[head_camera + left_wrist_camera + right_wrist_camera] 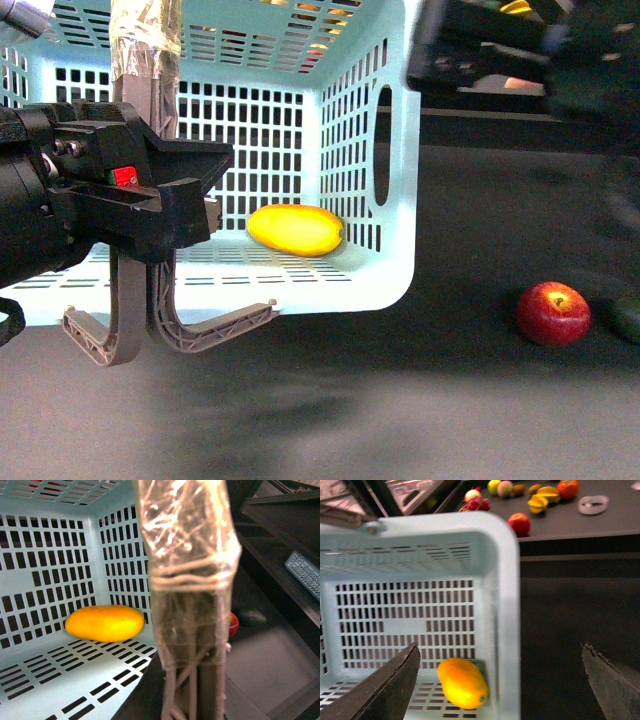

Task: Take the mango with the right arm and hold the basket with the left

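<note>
Right gripper (500, 650): jaws spread wide and empty, poised above the basket's (400, 200) right rim. In the front view that arm is a blur at far right.

Left gripper (218, 185): jaws drawn in about the taped handle (145, 60), which passes through them. The contact faces are hidden.

Mango (296, 229): inside the basket, lying on the slotted lower panel just beside the right wall, apart from both grippers. There is open room over it and to its left. The right wall and rim hem it on the right.

Outside, to the right: red apple (553, 313), with a dark green fruit (628, 318) just beyond it. Both are well apart from the basket.

Surface (400, 400): dark and matte. A far counter (600, 522) carries mixed fruit.
</note>
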`<state>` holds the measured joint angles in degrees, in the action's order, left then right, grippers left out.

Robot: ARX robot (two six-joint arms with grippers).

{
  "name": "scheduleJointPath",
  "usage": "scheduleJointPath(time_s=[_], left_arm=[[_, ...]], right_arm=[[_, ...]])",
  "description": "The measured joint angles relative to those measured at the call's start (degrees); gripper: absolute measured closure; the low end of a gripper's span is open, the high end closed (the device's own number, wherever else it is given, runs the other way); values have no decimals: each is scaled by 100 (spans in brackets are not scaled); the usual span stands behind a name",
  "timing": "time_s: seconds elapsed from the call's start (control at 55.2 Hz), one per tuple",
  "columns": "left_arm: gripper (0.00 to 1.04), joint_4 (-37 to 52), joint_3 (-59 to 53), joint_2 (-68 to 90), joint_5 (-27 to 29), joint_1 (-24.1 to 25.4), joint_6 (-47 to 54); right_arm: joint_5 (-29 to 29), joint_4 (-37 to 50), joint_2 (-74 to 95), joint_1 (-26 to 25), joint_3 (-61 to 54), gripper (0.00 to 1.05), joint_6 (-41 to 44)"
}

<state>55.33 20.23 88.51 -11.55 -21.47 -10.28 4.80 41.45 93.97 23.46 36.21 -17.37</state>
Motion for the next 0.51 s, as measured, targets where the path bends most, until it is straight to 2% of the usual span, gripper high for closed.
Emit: scheduleJointPath(time_s=[0.236,0.507], left_arm=[[96,0,0,0,-15,0,-4],[96,0,0,0,-42,-2,-2]], right_arm=[[210,-857,-2168,-632,-1429,8,11],[389,-3027,-5425,-1038,-2455,8,-142]])
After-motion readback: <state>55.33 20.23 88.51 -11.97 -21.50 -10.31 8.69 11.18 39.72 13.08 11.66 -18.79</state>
